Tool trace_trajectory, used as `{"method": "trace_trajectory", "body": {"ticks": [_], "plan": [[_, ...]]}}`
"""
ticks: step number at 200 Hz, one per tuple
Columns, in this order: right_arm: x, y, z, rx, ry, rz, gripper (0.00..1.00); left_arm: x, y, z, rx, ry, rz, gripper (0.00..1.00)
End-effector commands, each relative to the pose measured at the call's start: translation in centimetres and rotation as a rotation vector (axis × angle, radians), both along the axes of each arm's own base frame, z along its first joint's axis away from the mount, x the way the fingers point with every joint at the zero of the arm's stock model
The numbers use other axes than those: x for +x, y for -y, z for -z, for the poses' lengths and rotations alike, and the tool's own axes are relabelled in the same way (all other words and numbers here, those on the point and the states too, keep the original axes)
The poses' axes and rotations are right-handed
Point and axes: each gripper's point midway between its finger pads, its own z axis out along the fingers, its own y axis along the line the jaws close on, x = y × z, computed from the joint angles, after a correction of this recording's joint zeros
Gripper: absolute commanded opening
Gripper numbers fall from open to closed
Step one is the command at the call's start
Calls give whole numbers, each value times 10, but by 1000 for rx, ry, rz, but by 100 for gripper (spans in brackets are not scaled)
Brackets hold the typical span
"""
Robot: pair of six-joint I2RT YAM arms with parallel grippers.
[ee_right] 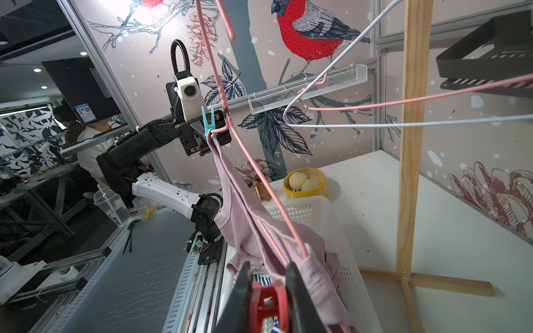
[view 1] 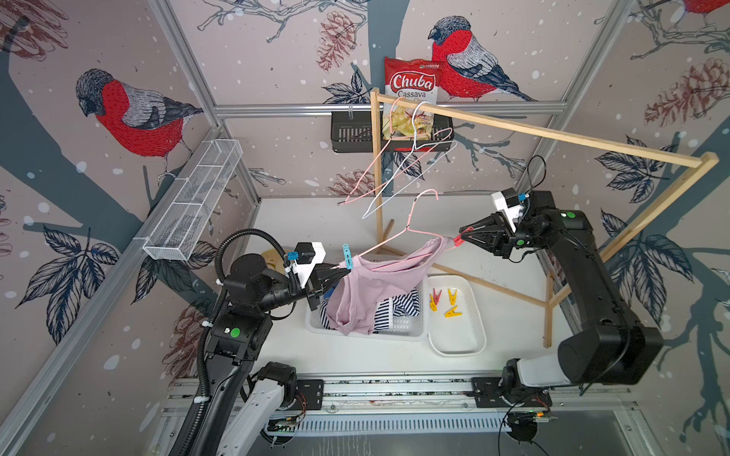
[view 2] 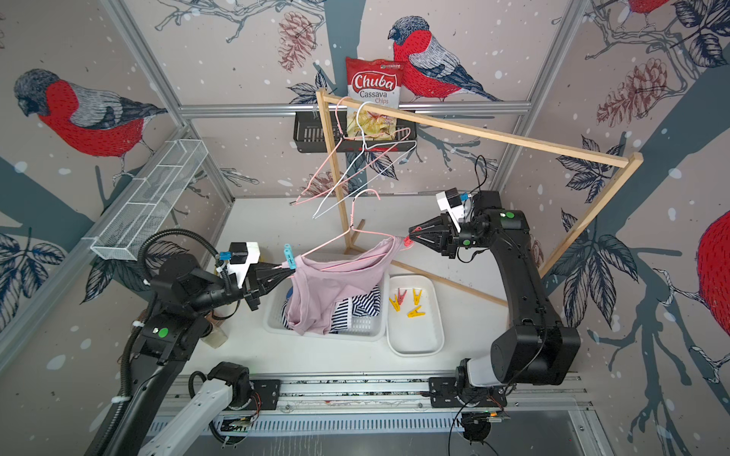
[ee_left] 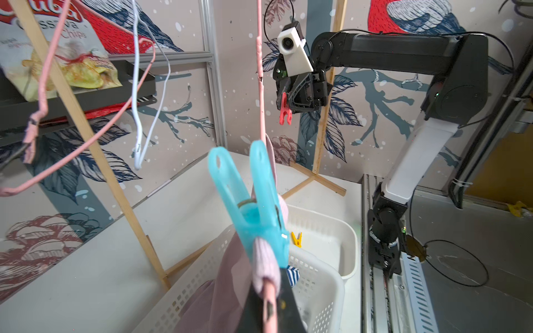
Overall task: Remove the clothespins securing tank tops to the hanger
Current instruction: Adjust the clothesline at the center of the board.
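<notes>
- In both top views, the left end effector [view 1: 337, 269] [view 2: 283, 271] is pointing in from 9 o'clock, closed tight on the near tip of the pink wire hanger [view 1: 409, 221]. The left wrist view is showing this up close, with its black fingers [ee_left: 251, 317] pinching the wire itself.
- The teal clothespin [view 1: 347, 256] is standing just beside that grip. Both wrist views are showing this teal clothespin [ee_left: 253, 207] biting a bunched strap of the mauve-pink tank top [view 1: 375, 292] onto the wire.
- The right end effector [view 1: 463, 233] is pointing in from 3 o'clock, clamped on the red clothespin [view 1: 458, 239]. The top views are leaving its contact with the fabric unclear. The left wrist view is showing the red clothespin [ee_left: 285, 111] hanging apart from the hanger with nothing in its mouth.
- The right wrist view is showing the top draping from the hanger down into the white basket [ee_right: 311, 210].
- The striped tank top [view 1: 399, 306] is lying in the basket under the mauve fabric.
- The white tray [view 1: 458, 335] is sitting on the desk [view 1: 513, 327] at the basket's 3 o'clock, holding four loose clothespins [view 1: 444, 302]: three yellow and one red-pink. The left wrist view is catching only one yellow.
- Only the right wrist view is clearly showing a yellow tub of round buns [ee_right: 305, 184] beyond the basket.
</notes>
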Motion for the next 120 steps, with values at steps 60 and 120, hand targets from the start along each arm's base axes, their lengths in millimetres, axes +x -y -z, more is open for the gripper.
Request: {"method": "trace_trajectory", "body": {"ticks": [60,120], "plan": [[23,3,-53,85,34,-22,0,7,-9,-7,-25,35,-89,0],[63,7,-117,47,108,-3,0,12,-7,-8,-20,36,-85,0]]}}
